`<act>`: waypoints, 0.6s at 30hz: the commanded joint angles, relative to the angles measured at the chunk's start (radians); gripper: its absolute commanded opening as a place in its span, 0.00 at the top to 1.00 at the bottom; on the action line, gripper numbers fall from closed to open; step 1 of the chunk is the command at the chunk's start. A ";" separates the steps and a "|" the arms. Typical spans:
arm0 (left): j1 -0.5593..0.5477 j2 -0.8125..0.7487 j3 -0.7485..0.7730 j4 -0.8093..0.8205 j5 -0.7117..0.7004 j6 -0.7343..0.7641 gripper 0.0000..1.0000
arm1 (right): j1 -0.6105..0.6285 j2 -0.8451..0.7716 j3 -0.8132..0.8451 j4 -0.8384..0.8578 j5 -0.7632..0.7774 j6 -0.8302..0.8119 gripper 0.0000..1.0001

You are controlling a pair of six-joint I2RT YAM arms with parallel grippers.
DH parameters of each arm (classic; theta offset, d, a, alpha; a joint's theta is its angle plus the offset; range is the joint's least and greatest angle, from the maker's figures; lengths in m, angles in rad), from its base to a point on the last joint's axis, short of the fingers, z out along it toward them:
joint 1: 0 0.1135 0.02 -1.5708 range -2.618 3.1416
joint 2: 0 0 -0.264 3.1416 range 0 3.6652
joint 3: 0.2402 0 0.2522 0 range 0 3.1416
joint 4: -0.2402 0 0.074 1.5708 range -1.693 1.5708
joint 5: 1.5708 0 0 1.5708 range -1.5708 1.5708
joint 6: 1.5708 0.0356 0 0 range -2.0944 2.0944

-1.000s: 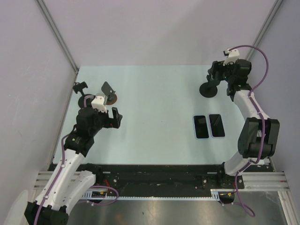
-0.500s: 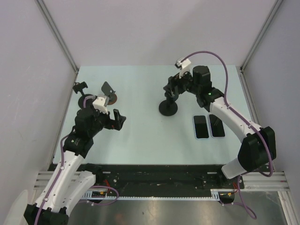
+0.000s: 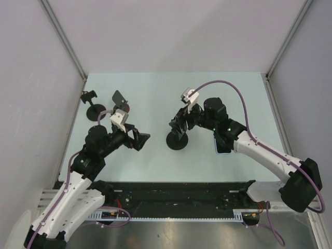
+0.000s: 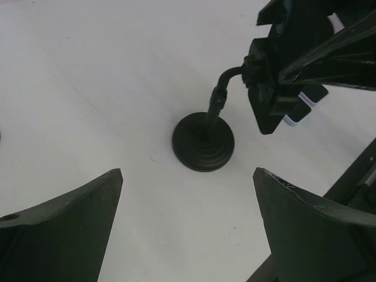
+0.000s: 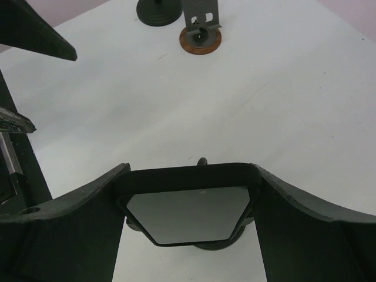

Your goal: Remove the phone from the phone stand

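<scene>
Right pincer (image 5: 188,171) tight around phone stand (image 4: 202,143).

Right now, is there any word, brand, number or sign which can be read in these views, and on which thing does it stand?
None can be read in any view.
The black stand carries no visible label.
The grey stand shows only cut-out holes, not letters.
The phone is mostly hidden, so any marking on it cannot be seen.

Blk phone stand (image 3: 177,141), pale mint table (image 3: 155,96)
</scene>
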 commanded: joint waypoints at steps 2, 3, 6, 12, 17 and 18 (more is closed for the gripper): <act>-0.133 -0.033 -0.033 0.104 -0.072 -0.053 0.02 | 0.062 -0.094 -0.077 0.177 0.074 0.017 1.00; -0.158 -0.036 -0.041 0.118 -0.086 -0.059 0.02 | 0.065 -0.105 -0.089 0.187 0.089 0.024 1.00; -0.267 -0.027 -0.073 0.207 -0.167 -0.074 0.03 | 0.086 -0.141 -0.130 0.200 0.130 0.032 1.00; -0.422 0.042 -0.161 0.454 -0.243 -0.067 0.06 | 0.112 -0.169 -0.143 0.162 0.173 0.029 0.94; -0.446 0.137 -0.153 0.506 -0.246 -0.054 0.07 | 0.122 -0.181 -0.143 0.143 0.203 0.029 0.45; -0.448 0.145 -0.155 0.520 -0.247 -0.054 0.06 | 0.123 -0.181 -0.143 0.140 0.207 0.029 0.40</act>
